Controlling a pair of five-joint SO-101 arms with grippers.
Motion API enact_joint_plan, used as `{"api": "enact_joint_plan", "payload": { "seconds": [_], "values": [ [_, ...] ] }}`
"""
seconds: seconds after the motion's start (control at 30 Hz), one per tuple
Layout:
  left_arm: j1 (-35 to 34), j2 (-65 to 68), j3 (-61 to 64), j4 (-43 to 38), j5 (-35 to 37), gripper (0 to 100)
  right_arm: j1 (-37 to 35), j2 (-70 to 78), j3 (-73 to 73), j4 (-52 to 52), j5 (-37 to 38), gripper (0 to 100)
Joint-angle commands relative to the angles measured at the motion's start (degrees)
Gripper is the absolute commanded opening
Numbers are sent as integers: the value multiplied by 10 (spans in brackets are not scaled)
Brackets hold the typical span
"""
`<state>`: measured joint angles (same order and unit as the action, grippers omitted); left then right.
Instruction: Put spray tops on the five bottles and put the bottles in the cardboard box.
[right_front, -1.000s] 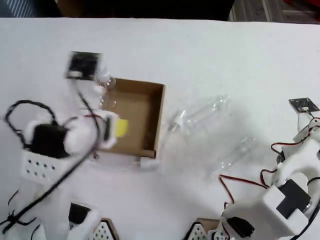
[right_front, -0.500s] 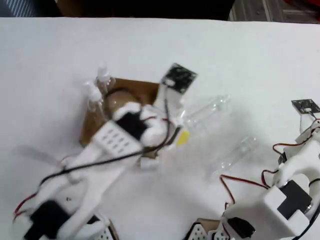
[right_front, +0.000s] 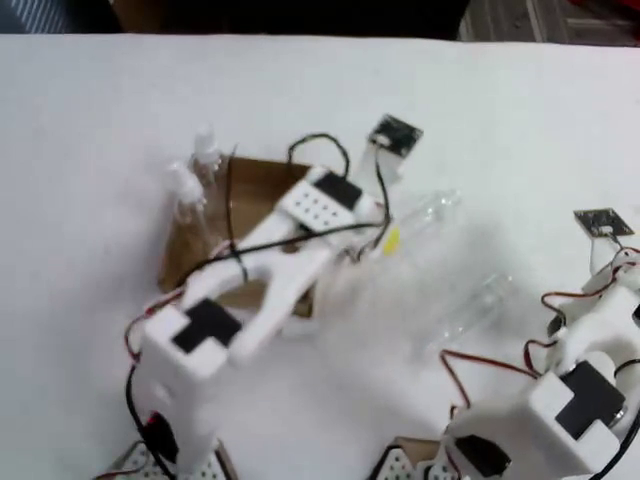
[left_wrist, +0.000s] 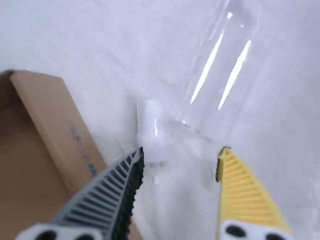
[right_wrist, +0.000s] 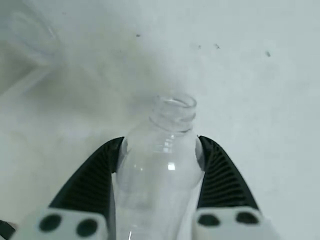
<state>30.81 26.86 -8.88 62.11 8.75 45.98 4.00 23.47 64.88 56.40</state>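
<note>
1. My left pincer (left_wrist: 181, 152) is spread. It straddles the white top (left_wrist: 150, 125), which seems loose by the lying bottle (left_wrist: 220, 65), just beside the box (left_wrist: 45, 120). If I close here, I would likely catch the top and not the bottle. The round bottle could then roll or pivot out (clear plastic is slippery).
2. The box wall is near my grey jaw. A low, wide approach could nudge the box and topple the two capped bottles (right_front: 188, 190) standing at its left wall, seemingly inside.
3. My right pincer (right_wrist: 160, 141) pinches the held bottle (right_wrist: 162, 175) just below its open neck. It has no top, so boxing it like this would fall short of the task.
4. Bottles, five: two capped at the box, one near my left jaws, one loose bottle (right_front: 478, 303) lying on the table (right_front: 480, 110), and one in my right pincer.
5. Tops I can make out: three. Boxes: one.
</note>
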Motion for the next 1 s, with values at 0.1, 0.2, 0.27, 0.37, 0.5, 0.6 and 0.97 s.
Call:
{"api": "enact_joint_plan", "payload": {
  "seconds": [0.1,0.2,0.27,0.37,0.5,0.6,0.97],
  "values": [
    [-24,73,-135,38,4,237,0,-29,-3,-11,9,17],
    [-25,107,-166,46,4,237,0,-29,-3,-11,9,17],
    [-26,118,-175,53,4,237,0,-29,-3,-11,9,17],
    [-22,109,-177,78,5,237,-2,-29,-3,-11,9,17],
    [-23,83,-171,93,31,237,-7,-29,-3,-10,9,17],
    [-37,80,-172,99,45,237,-11,-29,-3,-9,9,17],
    [-37,75,-175,102,129,237,-14,-29,-3,-8,9,17]
  ]
}}
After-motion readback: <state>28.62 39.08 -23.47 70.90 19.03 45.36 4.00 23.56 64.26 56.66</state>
